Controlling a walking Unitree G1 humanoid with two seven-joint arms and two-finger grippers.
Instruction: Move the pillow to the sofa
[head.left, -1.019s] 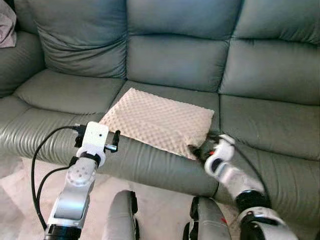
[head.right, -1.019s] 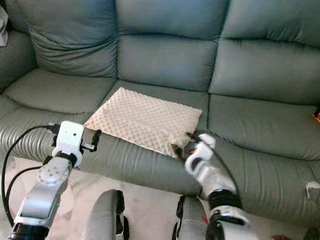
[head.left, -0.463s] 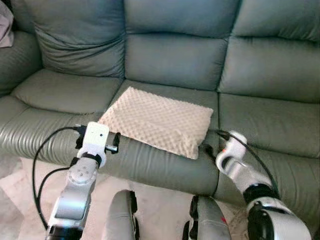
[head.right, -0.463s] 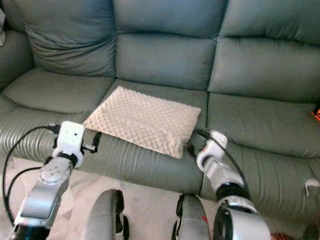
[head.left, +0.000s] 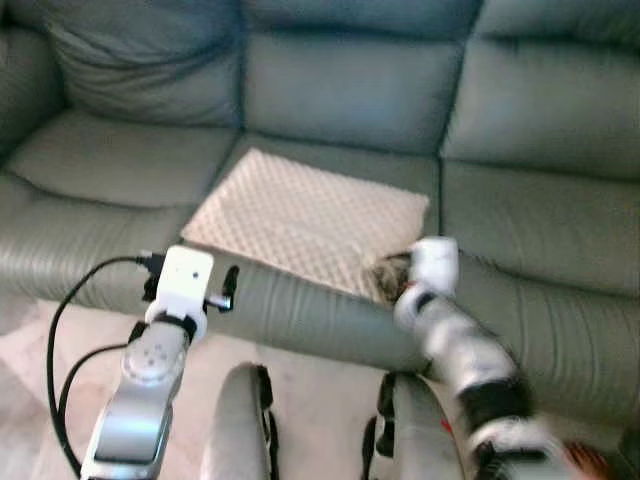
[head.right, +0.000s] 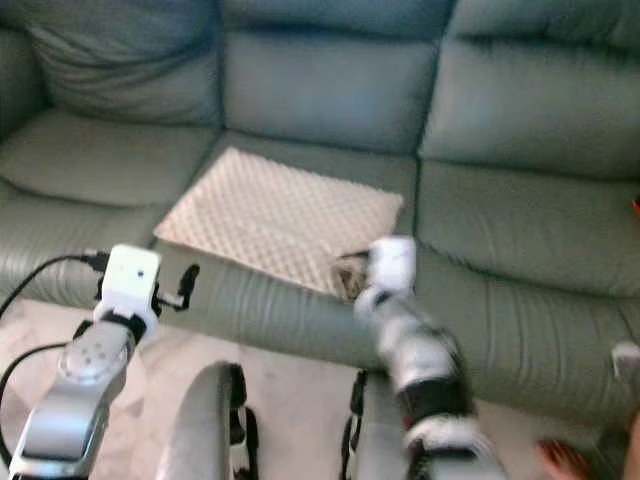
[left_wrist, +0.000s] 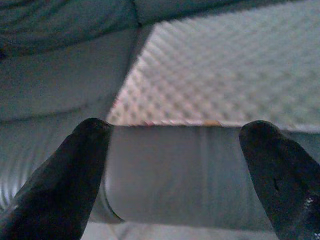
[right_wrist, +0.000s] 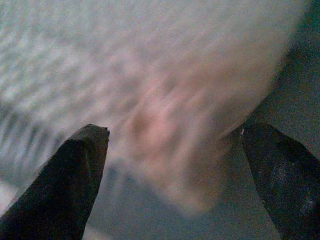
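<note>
1. The pillow (head.left: 305, 226), beige and dimpled, lies flat on the middle seat cushion of the grey-green sofa (head.left: 540, 230), with its near edge reaching almost to the seat's front edge.

2. The right gripper (head.left: 390, 272) is at the pillow's near right corner, close by the front edge of the seat. Its wrist view shows both black fingers (right_wrist: 75, 180) spread wide, with the blurred corner of the pillow between them; it grips nothing.

3. The left gripper (head.left: 226, 287) hovers in front of the seat's front edge, just short of the pillow's near left corner. In its wrist view the fingers (left_wrist: 65, 175) stand well apart and empty, looking at the sofa's rolled front edge and the pillow beyond it.

4. Judged from this, the pillow is already on the sofa, so the carrying part looks done. The step in hand seems to be either the release or a last adjustment at the right corner; the motion blur leaves that unsettled.

5. If the placement is accepted, the next move calls for drawing both arms straight back from the front edge without snagging the corner and dragging the pillow off the seat.
</note>
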